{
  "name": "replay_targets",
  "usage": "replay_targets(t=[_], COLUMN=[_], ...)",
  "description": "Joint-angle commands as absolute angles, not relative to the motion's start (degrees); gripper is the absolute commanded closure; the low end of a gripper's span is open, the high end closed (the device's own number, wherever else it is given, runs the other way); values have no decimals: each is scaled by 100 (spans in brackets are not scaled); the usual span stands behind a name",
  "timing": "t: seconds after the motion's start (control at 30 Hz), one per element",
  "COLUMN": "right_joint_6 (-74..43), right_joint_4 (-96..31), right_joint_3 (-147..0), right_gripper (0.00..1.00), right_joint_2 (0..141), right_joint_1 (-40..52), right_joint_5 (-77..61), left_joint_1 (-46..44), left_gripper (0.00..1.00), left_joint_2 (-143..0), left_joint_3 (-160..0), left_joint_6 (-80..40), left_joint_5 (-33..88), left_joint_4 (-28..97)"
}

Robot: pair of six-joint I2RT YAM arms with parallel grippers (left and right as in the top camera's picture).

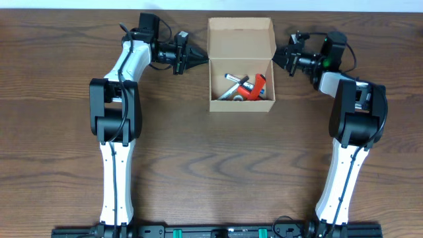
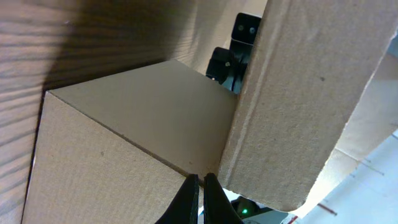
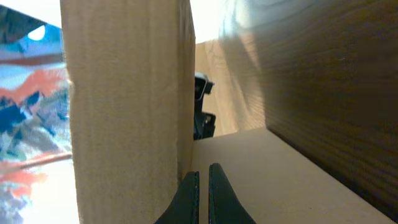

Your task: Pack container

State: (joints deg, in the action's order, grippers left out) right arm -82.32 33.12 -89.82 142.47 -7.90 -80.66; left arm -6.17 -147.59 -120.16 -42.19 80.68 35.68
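Observation:
The container (image 1: 241,104), a tan cardboard box, stands at the back middle of the table with its flap lid (image 1: 240,38) open and raised behind it. Inside lie markers (image 1: 232,79), a red item (image 1: 252,89) and other small things. My left gripper (image 1: 203,59) is shut, its tips at the box's left wall where the lid hinges. My right gripper (image 1: 277,58) is shut at the matching spot on the right wall. In the left wrist view the closed left gripper (image 2: 201,177) touches the crease between wall (image 2: 124,155) and lid (image 2: 305,93). The right wrist view shows the same for the right gripper (image 3: 203,171).
The brown wooden table (image 1: 211,172) stretches in front of the box. Both arms reach up from their bases at the front edge, the left arm (image 1: 115,112) and the right arm (image 1: 353,119) flanking the box.

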Motion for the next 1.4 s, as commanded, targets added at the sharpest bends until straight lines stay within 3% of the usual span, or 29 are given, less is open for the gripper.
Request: replay_targets(t=[0.0,0.33,1.37], right_joint_6=[-8296,-8831,-8337], right_joint_4=[3420,4108,3417], right_joint_3=[-9078,-9345,-9380], right_gripper=[99,99,99], right_joint_2=[14317,14317,14317], right_joint_1=[-729,-738,-797], right_joint_5=[-8490,-8597,-8624], left_joint_1=[-642,-639,-637], left_gripper=[94,94,94], left_joint_2=[-14851,-14851,-14851], left_joint_3=[-12086,-12086,-12086], left_joint_6=[-4230,-4248,-4394], left_joint_5=[8353,8499,8409], left_joint_4=[3395,3100,3100])
